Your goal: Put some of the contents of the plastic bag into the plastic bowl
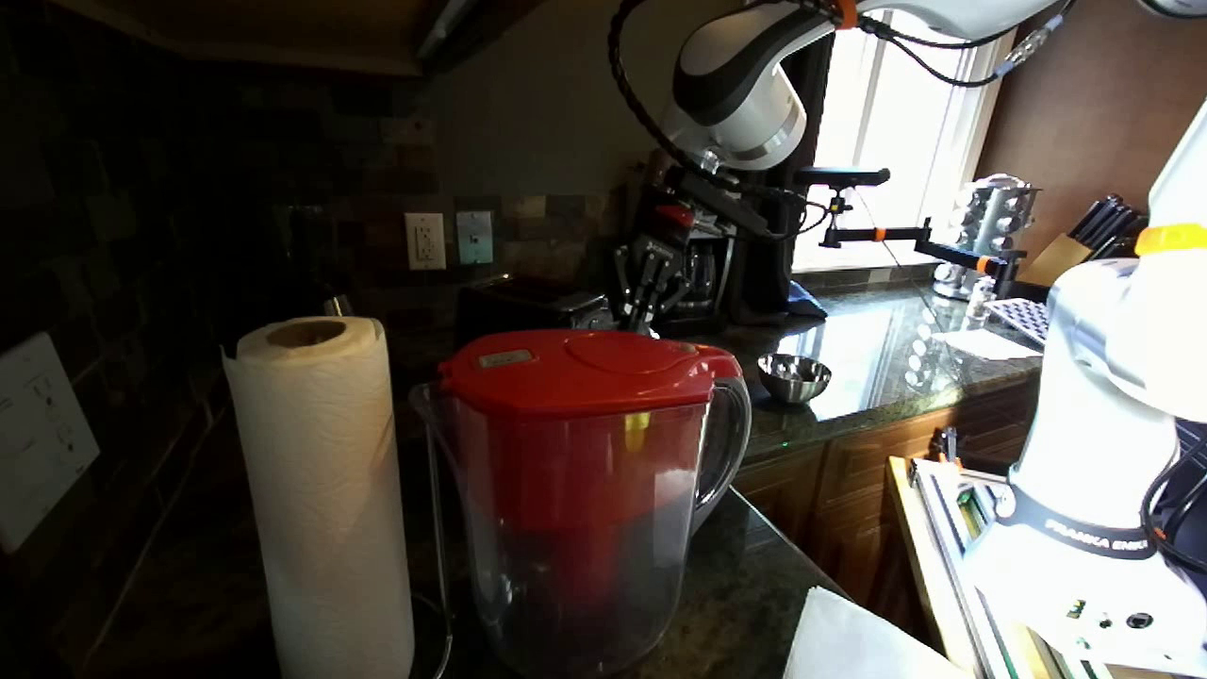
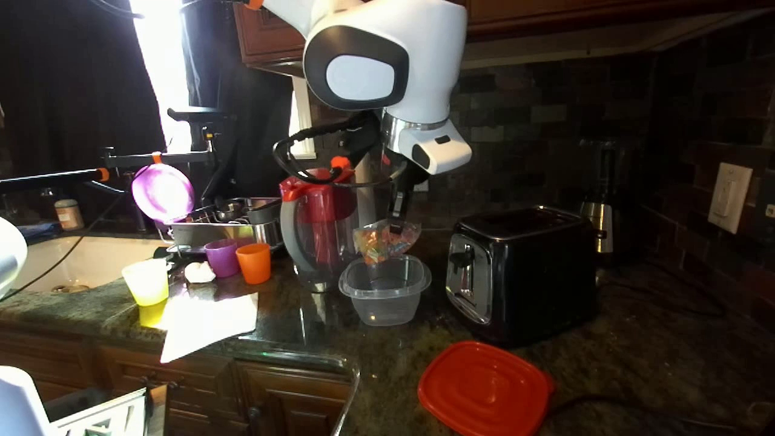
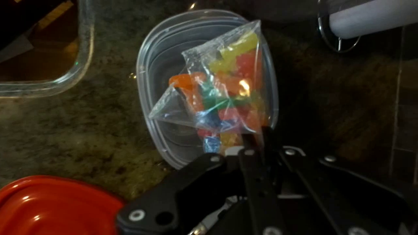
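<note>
Grasping the bag (image 3: 217,86) near its top, with the fingers (image 2: 397,209) of the gripper (image 3: 259,138) clenched together on the clear plastic. Hanging just below the fingertips, loaded with pieces (image 3: 248,67) in orange, yellow, green, red and blue.

Find the bowl (image 2: 387,312) lower down, beneath both fingers and bag, upright on the counter (image 2: 384,375) with its mouth facing up. Impossible to tell any touch between bag and rim; hard, too, to see into the bowl past the bag.

In an exterior view, find the pitcher (image 2: 330,224), red-topped, to the left of the fingers, near the bowl. Find the toaster (image 2: 533,284) to the right of the fingers and lower, also near the bowl. Farther below the fingers, toward the foreground, find the lid (image 2: 484,387), red, flat on the counter, apart from the bowl.

See the roll (image 1: 321,500), upright, to the left of the fingers in an exterior view.

Well to the left of the fingers in an exterior view, note the cups (image 2: 253,263), orange, purple and yellow, with the sheet (image 2: 212,321) in front.

To the right of the fingers in an exterior view, spot the metal bowl (image 1: 794,379) and, farthest off, the knife block (image 1: 1054,259).
</note>
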`<state>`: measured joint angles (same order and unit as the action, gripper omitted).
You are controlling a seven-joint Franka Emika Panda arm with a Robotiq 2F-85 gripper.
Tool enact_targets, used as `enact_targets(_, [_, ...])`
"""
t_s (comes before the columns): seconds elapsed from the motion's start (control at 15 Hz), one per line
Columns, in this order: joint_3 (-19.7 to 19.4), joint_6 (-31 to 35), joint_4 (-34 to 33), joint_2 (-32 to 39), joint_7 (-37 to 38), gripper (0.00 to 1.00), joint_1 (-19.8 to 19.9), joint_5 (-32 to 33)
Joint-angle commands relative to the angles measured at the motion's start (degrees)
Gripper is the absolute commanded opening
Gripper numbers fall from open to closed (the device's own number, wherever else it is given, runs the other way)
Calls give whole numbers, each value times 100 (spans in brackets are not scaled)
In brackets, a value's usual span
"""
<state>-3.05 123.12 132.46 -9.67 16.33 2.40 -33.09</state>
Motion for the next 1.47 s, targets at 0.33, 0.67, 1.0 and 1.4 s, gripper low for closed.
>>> enact_targets(0.33, [119,41,-1,12,-69,10,-124,-185])
enact_targets(0.67, [105,448,252,-199,-685,3,-177,-412])
enact_targets(1.0, [50,699,394,-281,-1449,3,-218,-892])
enact_targets(1.4, [17,652,576,-432,-2252,3,-214,-1563])
